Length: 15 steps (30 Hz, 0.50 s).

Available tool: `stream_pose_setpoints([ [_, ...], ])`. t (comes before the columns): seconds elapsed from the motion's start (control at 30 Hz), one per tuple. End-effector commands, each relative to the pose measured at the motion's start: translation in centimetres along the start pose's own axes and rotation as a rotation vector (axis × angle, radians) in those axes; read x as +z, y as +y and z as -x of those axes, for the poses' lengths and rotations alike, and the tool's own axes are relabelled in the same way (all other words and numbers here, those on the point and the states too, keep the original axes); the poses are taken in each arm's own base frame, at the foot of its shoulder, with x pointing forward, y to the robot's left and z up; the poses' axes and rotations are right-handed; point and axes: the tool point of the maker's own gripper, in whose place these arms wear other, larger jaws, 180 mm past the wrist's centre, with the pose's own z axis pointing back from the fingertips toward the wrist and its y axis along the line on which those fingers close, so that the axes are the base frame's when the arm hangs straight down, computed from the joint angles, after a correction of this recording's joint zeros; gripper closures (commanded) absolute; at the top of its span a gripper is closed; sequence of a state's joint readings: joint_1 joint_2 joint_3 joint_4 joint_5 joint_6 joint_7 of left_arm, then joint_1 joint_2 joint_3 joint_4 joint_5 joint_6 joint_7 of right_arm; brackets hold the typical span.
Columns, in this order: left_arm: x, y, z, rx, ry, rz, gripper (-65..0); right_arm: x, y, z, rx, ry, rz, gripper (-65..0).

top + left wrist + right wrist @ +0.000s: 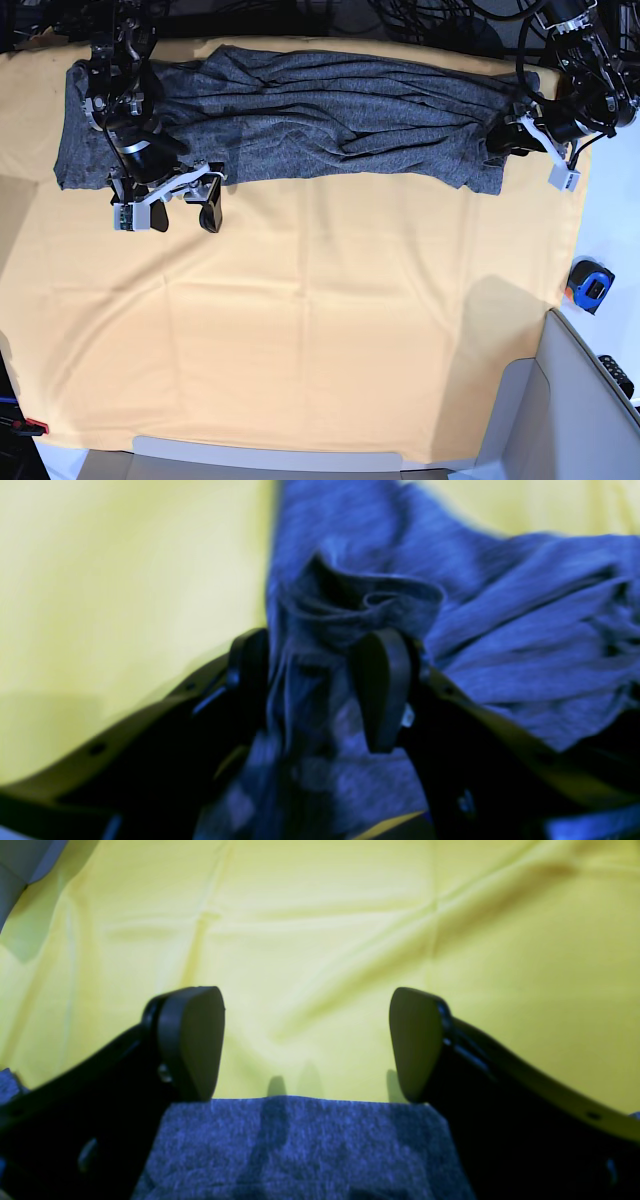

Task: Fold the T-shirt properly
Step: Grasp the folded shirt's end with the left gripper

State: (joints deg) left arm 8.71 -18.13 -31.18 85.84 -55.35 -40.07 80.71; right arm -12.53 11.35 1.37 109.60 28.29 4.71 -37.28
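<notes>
The dark-grey T-shirt (pixel 320 115) lies bunched in a long wrinkled band across the far part of the yellow-orange table cloth (pixel 320 330). My left gripper (pixel 507 140) is at the shirt's right end in the base view. In the left wrist view, the left gripper (pixel 315 680) is part open over a gathered fold of the T-shirt (pixel 525 645). My right gripper (pixel 185 210) hangs open just past the shirt's near-left edge. In the right wrist view, the right gripper (pixel 305 1040) is open and empty over bare cloth, with the T-shirt's edge (pixel 300 1145) below the fingers.
A blue and orange tape measure (pixel 590 285) lies off the cloth at the right. A grey box wall (pixel 565 400) stands at the near right corner. A small red object (pixel 30 427) sits at the near left edge.
</notes>
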Motion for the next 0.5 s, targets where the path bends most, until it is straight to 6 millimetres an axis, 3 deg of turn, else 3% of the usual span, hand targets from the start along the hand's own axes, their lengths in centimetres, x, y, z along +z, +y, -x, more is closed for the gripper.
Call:
stream_pose_setpoints([
  [0.0,0.7,0.0,-1.5,-0.024,-0.038,-0.001,-29.2,0.1,0.2,-1.6,0.015,-0.055,-0.009,-50.5],
  [0.27,1.9,1.2,-2.3,-0.045,-0.043,-0.037,-29.4,-0.1,-0.2,-0.8,0.011,-0.033,-0.001,-50.5],
  [0.47,3.8,2.0,-3.7,0.008,-0.152,-0.036,-29.1,-0.6,-0.5,0.3,-0.003,-0.003,0.006,-50.5],
])
